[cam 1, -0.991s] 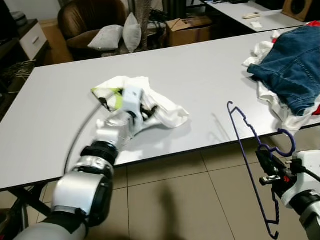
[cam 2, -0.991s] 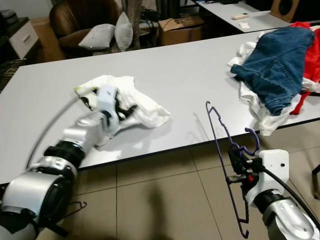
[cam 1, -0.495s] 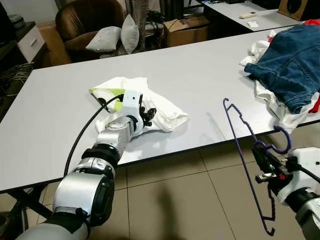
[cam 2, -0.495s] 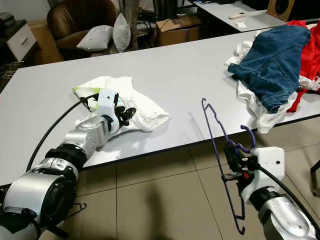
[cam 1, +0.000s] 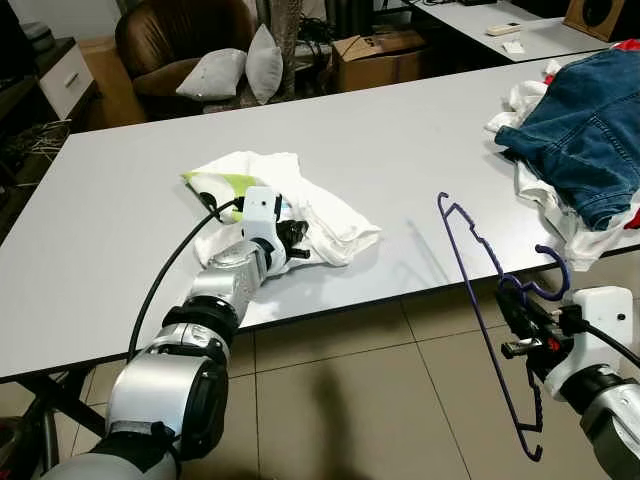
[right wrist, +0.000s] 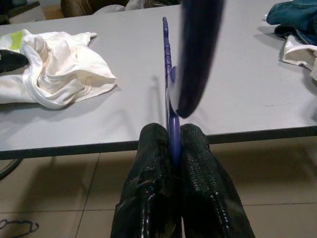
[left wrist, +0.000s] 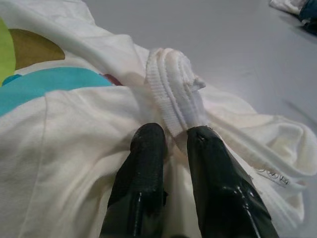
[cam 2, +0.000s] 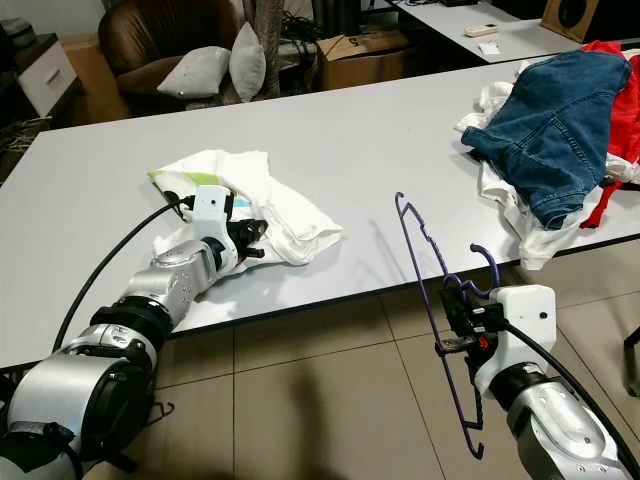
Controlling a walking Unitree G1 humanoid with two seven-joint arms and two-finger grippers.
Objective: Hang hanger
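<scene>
So the right gripper (right wrist: 171,144) is clamped on the purple hanger (cam 1: 490,330), holding it upright out past the front edge of the white table (cam 1: 400,130), over the tiled floor. The left gripper (left wrist: 171,139) is on the table, pinching the ribbed collar of a crumpled white shirt (cam 1: 300,205). Jeans (cam 1: 585,130) are piled at the far right.

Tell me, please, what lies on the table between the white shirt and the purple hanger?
Nothing: in the left eye view, the stretch of grey table between the white shirt and the purple hanger is bare.
</scene>
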